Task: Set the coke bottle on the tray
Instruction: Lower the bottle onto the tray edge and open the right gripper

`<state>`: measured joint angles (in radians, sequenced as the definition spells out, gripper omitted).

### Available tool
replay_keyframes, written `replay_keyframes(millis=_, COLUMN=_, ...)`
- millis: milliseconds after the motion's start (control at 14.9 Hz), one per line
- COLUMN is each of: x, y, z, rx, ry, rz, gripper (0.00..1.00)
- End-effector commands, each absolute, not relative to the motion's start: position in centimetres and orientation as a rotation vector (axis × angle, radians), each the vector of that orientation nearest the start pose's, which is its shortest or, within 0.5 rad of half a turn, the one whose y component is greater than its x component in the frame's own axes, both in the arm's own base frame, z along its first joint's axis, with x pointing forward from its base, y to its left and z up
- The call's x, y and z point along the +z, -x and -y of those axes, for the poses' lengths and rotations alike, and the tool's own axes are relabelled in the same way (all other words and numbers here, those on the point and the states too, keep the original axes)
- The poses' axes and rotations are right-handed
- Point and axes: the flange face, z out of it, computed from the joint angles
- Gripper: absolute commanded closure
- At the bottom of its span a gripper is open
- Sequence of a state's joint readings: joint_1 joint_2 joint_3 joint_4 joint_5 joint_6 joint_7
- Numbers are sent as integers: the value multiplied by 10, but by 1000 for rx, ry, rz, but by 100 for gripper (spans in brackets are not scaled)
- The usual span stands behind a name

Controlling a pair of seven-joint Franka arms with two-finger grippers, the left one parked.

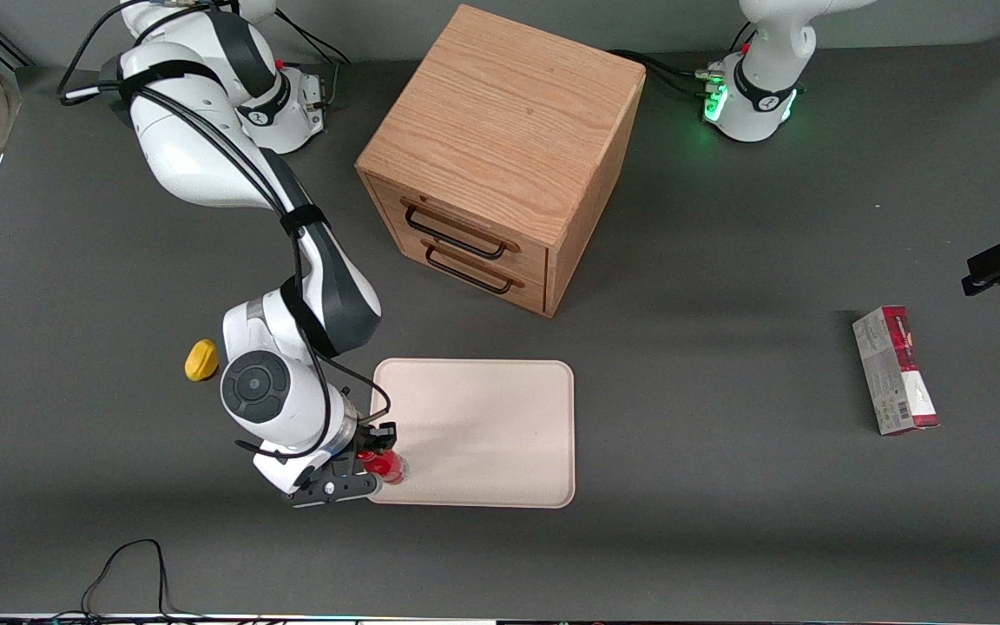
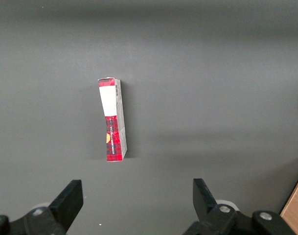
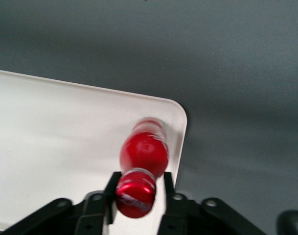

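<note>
The coke bottle (image 1: 389,467), small and red with a red cap, stands upright between my right gripper's fingers. It is over the corner of the tray (image 1: 483,425) that lies nearest the front camera, toward the working arm's end. The tray is a flat cream-beige rectangle with a low rim. My gripper (image 1: 377,465) is opening around the bottle, one finger on each side just below the cap. In the right wrist view the bottle (image 3: 144,152) sits just inside the tray's rounded corner (image 3: 175,110), with my gripper (image 3: 141,178) around it. I cannot tell whether the bottle's base touches the tray.
A wooden drawer cabinet (image 1: 500,148) stands farther from the front camera than the tray. A small yellow object (image 1: 200,359) lies beside my arm. A red-and-grey carton (image 1: 895,369) lies toward the parked arm's end, and it also shows in the left wrist view (image 2: 112,120).
</note>
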<state>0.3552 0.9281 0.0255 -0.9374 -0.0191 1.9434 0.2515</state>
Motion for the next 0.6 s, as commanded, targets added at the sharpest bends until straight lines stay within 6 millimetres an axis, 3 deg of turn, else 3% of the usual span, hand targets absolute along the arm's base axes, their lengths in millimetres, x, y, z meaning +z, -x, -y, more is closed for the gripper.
replay_keyframes(millis=0, x=326, y=-741, z=-285, rx=-136, ry=3101, rz=214, gripper=0)
replay_keyframes(millis=403, x=343, y=-740, z=-284, rx=-159, ry=3097, rz=217, gripper=0)
replay_keyframes(millis=537, x=375, y=-741, z=-274, rx=-185, ry=3090, rz=197, gripper=0)
